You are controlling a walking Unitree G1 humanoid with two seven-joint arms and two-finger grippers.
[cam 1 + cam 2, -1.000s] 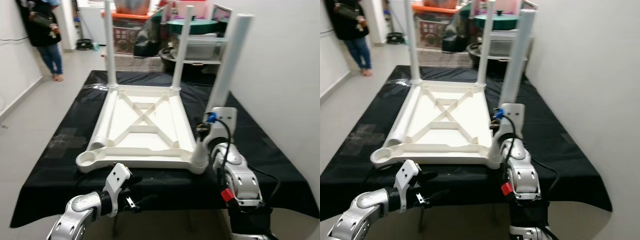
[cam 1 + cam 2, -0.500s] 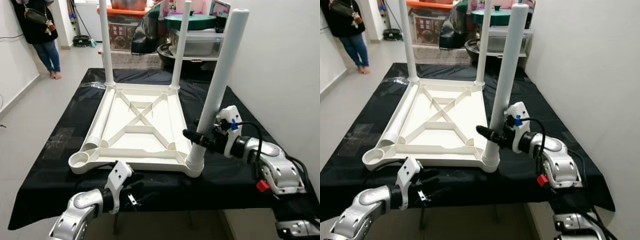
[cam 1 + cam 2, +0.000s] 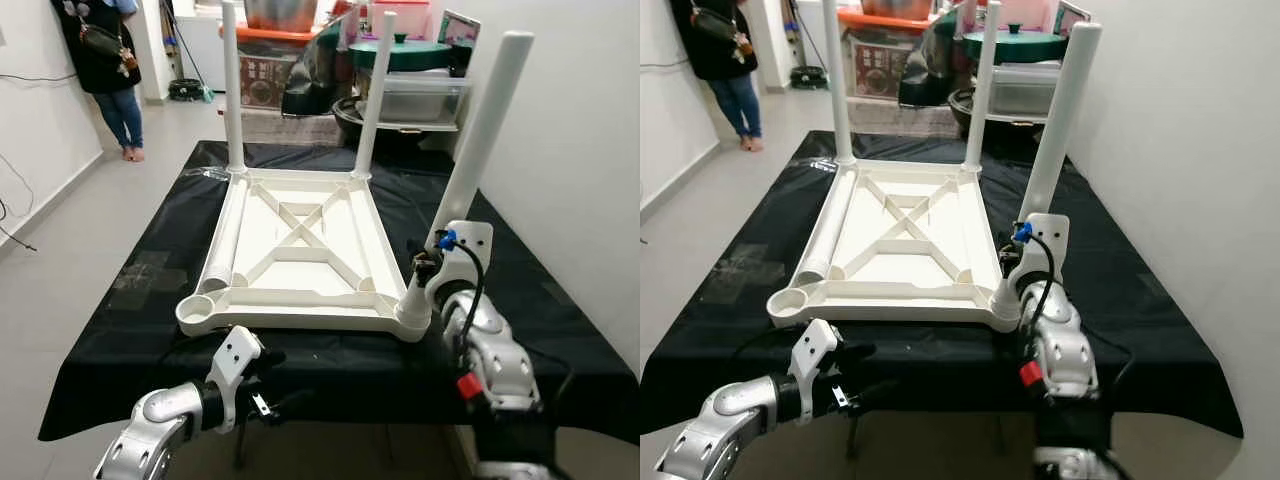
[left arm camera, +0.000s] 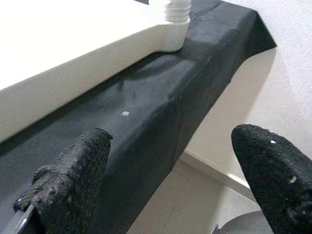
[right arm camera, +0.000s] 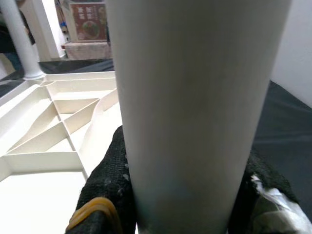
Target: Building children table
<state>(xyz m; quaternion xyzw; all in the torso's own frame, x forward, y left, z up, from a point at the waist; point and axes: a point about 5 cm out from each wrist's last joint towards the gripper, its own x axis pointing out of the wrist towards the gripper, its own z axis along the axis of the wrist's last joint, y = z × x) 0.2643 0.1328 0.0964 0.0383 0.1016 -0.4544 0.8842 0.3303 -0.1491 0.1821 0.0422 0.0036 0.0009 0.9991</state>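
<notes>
The white children's table (image 3: 300, 250) lies upside down on the black-draped tabletop (image 3: 150, 270), underside ribs facing up — the sensible way to fit legs, since every socket opens upward. Two legs stand at the far corners, one at eleven o'clock (image 3: 232, 90) and one at one o'clock (image 3: 372, 100). The near-right leg (image 3: 478, 160) is in its corner socket at about four o'clock but leaning outward, so it looks not yet seated.

That's the one being worked. The right tool (image 5: 180, 195) is closed around the leg low down, just above the socket, black fingers (image 5: 109, 180) pressing either side of the white tube — a low grip gives control for straightening and pushing it home.

The near-left socket (image 3: 197, 310), at seven o'clock, is open with no leg in it, and a loose tube (image 3: 222, 245) lies along the frame's left side — probably the last leg, kept close for the next step.

The left tool (image 4: 165, 195) is just above the tabletop's near edge, fingers spread wide, holding nothing.

A person (image 3: 105, 70) stands far back on the left.
</notes>
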